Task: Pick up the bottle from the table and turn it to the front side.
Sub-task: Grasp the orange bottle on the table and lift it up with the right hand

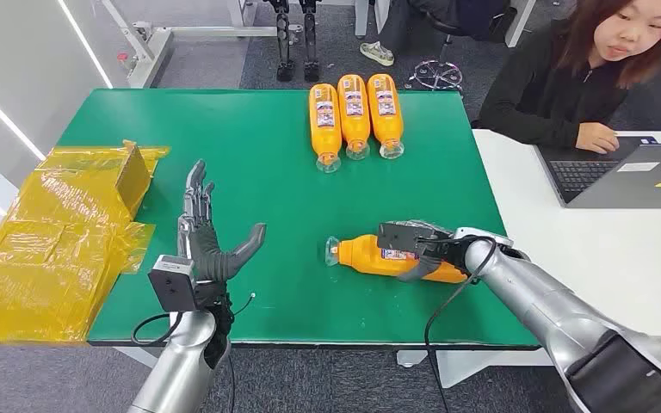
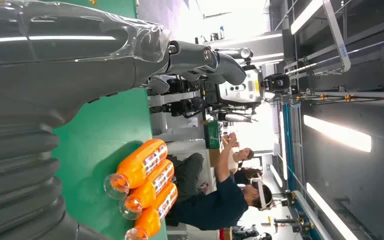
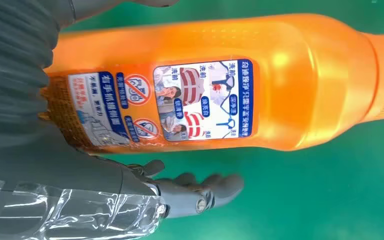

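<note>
Bottle [image 1: 377,255] lies on green table [image 1: 258,163], long axis across table, cap toward left hand [image 1: 209,245]. Right hand [image 1: 422,248] is over bottle body, fingers extended beside it. Left hand well apart, fingers spread, holding nothing.

Counting four orange bottles lying on the green counter [image 1: 250,155]: three in a row [image 1: 355,114] at the far edge, one apart [image 1: 370,255] nearer. Also counting one laptop [image 1: 624,176], one yellow plastic sheet [image 1: 47,249], several people [image 1: 581,73].
</note>
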